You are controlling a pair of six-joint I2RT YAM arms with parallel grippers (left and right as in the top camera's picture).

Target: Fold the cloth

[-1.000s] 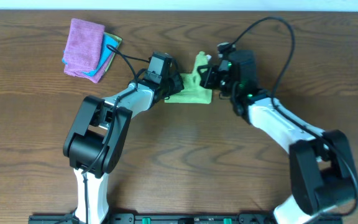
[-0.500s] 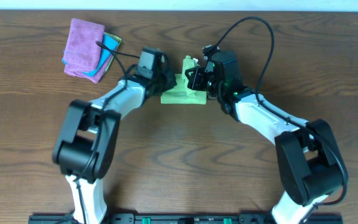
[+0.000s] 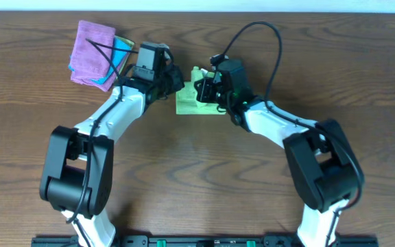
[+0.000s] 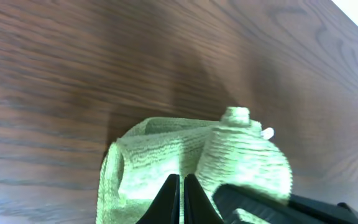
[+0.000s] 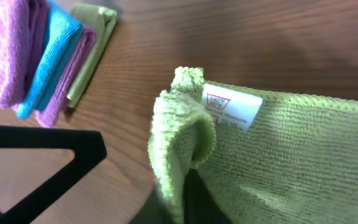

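Over the last second the green cloth (image 3: 187, 104) has slid left, carried by the right arm. It now sits bunched on the surface (image 3: 252, 178), near the stack of folded cloths (image 3: 94, 53) at far left. The left gripper (image 3: 175, 81) has its jaws pressed together, empty, above the cloth. The right gripper (image 3: 203, 88) pinches a raised fold beside the white label (image 5: 232, 107). Gripping the raised fold seems meant to keep the layers together while the fold is laid over.
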